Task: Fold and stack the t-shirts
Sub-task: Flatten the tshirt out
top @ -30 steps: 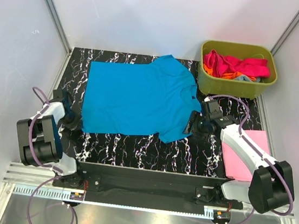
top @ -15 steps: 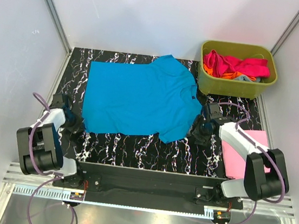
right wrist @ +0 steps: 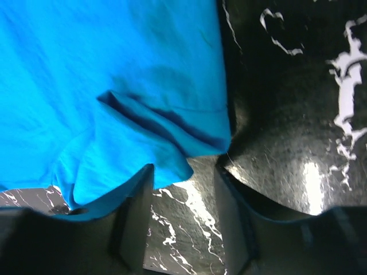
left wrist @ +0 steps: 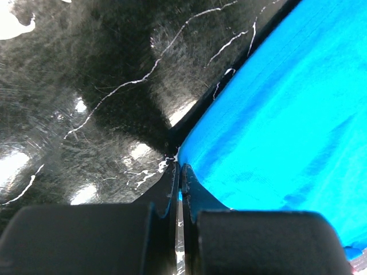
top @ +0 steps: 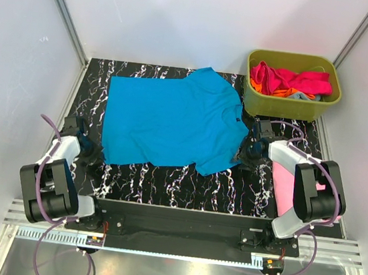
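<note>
A bright cyan-blue t-shirt (top: 169, 119) lies spread flat on the black marbled table (top: 185, 184). My left gripper (top: 92, 152) is at the shirt's near left corner. In the left wrist view it (left wrist: 179, 167) is shut, with a sliver of the shirt's edge (left wrist: 275, 114) pinched between the jaws. My right gripper (top: 246, 152) is at the shirt's right sleeve. In the right wrist view it (right wrist: 183, 172) is open, low on the table, with the sleeve's hem (right wrist: 166, 154) just ahead of and partly between the jaws. A folded light pink t-shirt (top: 286, 190) lies at the right under the right arm.
An olive-green plastic tub (top: 288, 107) stands at the back right, holding several crumpled shirts (top: 292, 80) in magenta, red, orange and grey-blue. White walls enclose the table on three sides.
My left gripper has crept toward the shirt's near left corner. My right arm has swung its elbow toward the back, and its gripper has shifted slightly right beside the sleeve. The shirt has not moved.
</note>
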Motion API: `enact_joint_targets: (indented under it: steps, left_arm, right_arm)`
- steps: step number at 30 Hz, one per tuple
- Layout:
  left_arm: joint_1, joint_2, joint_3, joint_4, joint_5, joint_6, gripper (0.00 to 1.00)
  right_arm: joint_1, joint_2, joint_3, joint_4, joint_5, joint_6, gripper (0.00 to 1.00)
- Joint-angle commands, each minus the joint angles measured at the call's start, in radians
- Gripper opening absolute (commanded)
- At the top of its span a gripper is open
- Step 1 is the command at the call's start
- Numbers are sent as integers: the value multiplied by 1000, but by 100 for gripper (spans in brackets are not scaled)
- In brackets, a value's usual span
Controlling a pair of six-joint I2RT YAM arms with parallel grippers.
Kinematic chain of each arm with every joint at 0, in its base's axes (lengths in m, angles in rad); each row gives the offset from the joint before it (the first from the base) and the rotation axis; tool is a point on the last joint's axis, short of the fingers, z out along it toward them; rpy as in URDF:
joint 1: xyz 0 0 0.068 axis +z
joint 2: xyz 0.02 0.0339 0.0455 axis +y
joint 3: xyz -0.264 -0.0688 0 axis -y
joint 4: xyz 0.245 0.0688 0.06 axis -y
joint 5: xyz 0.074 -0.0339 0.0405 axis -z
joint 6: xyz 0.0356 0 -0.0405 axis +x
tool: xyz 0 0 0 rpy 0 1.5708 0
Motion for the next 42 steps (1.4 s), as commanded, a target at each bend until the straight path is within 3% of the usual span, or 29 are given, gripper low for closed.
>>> enact_joint_targets:
  steps: [1, 4, 21, 25, 26, 34, 42]
  left_arm:
    - [0, -9, 20, -3, 38, 15, 0]
    - [0, -11, 24, -3, 42, 10, 0]
    - [0, -46, -3, -10, 23, 20, 0]
    - [0, -63, -4, -11, 23, 29, 0]
    - [0, -69, -3, -11, 19, 30, 0]
    - [1, -143, 16, -22, 9, 29, 0]
    - [0, -183, 76, -43, -6, 43, 0]
  right_arm:
    - [-1, 22, 44, 35, -20, -35, 51]
    - [-1, 49, 53, 43, -26, -32, 43]
    - [-1, 49, 38, 47, 13, -55, 33]
    - [-1, 37, 55, 34, -21, -43, 10]
    - [-3, 26, 55, 30, -36, -34, 1]
    - [-1, -124, 41, -3, -79, 55, 0]
    - [-1, -152, 116, -58, -72, 46, 0]
